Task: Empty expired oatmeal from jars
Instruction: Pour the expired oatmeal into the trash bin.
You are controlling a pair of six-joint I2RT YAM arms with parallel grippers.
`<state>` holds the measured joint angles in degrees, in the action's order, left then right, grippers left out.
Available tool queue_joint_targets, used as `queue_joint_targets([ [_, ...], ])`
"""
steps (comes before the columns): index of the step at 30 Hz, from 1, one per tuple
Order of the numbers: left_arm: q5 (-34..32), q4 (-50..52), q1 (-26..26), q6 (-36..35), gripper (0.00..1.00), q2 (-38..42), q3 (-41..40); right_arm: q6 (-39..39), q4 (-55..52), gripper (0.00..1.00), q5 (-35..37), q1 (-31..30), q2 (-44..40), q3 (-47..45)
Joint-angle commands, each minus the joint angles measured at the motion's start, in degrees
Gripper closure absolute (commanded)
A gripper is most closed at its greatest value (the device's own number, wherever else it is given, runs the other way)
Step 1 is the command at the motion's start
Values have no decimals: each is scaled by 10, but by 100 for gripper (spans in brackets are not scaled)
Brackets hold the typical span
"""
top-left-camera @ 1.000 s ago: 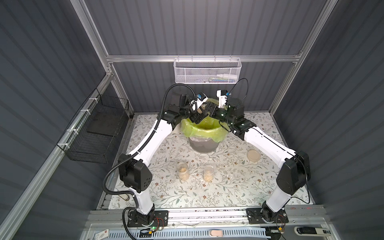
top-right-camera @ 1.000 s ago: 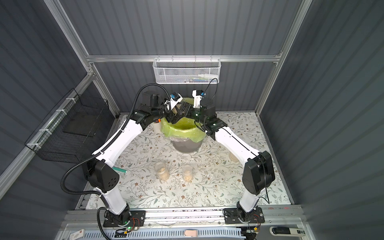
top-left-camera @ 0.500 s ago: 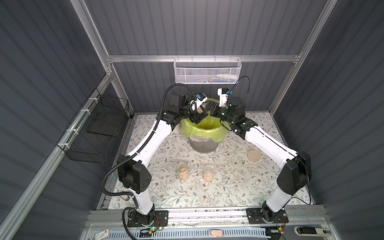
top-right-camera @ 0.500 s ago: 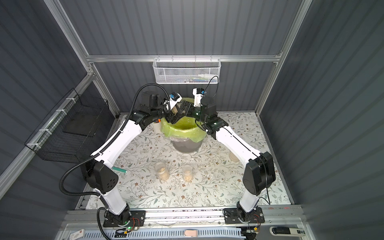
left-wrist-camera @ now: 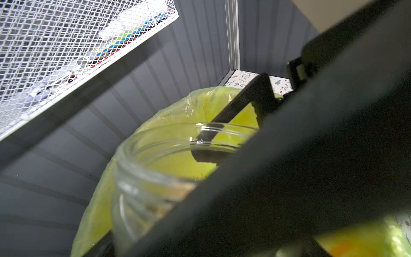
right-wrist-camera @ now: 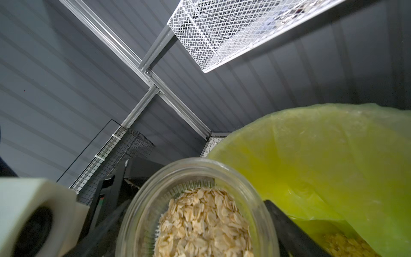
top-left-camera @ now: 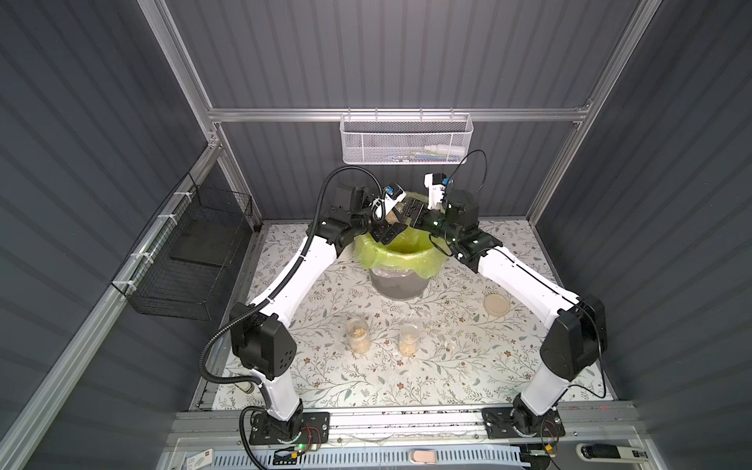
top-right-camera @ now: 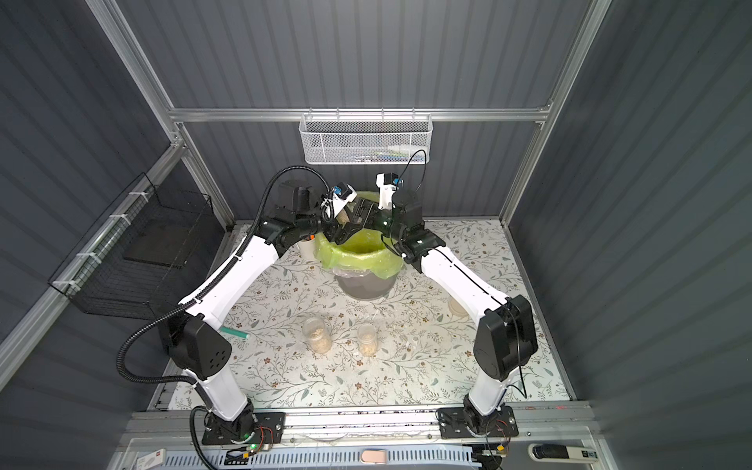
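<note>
A squat glass jar (top-left-camera: pixel 392 216) with oatmeal (right-wrist-camera: pixel 200 222) in it hangs tilted over the far rim of the bin (top-left-camera: pixel 396 280). My left gripper (top-left-camera: pixel 390 228) is shut on the jar from the left. My right gripper (top-left-camera: pixel 411 213) reaches in from the right, and its fingers (right-wrist-camera: pixel 287 229) stand on either side of the jar's mouth (right-wrist-camera: pixel 255 200), close to the glass. Whether they press on it does not show. Two narrower jars (top-left-camera: pixel 358 333) (top-left-camera: pixel 408 339) with oatmeal stand upright on the table in front of the bin.
The bin's yellow-green bag (top-left-camera: pixel 403 252) has a few flakes (right-wrist-camera: pixel 347 244) inside. A beige lid (top-left-camera: pixel 496 304) lies right of the bin by my right arm. A white mug (top-right-camera: pixel 306 248) stands behind my left arm. A white mesh basket (top-left-camera: pixel 407 140) hangs overhead; a black wire basket (top-left-camera: pixel 195 252) on the left wall.
My right gripper has stayed about where it was. The left arm and the jar have stayed where they were.
</note>
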<state>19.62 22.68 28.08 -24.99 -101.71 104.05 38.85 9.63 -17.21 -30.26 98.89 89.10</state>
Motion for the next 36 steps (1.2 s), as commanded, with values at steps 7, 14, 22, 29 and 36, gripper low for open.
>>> queue_joint_targets([
  [7, 12, -22, 1, -7, 96, 35, -10, 1, 23, 7, -7, 3, 4, 8],
  [14, 18, -28, 1, -1, 95, 34, -10, 11, 24, 8, -15, 3, 13, 12],
  [22, 21, -28, 1, 2, 93, 36, -10, 18, 21, 14, -36, 3, 22, 13],
  [29, 19, -46, 1, 7, 67, 47, -33, 24, 36, 32, -28, 3, 12, -4],
  [36, 9, -67, 1, 8, 34, 62, -62, 41, 32, 44, -38, 3, 12, 11],
])
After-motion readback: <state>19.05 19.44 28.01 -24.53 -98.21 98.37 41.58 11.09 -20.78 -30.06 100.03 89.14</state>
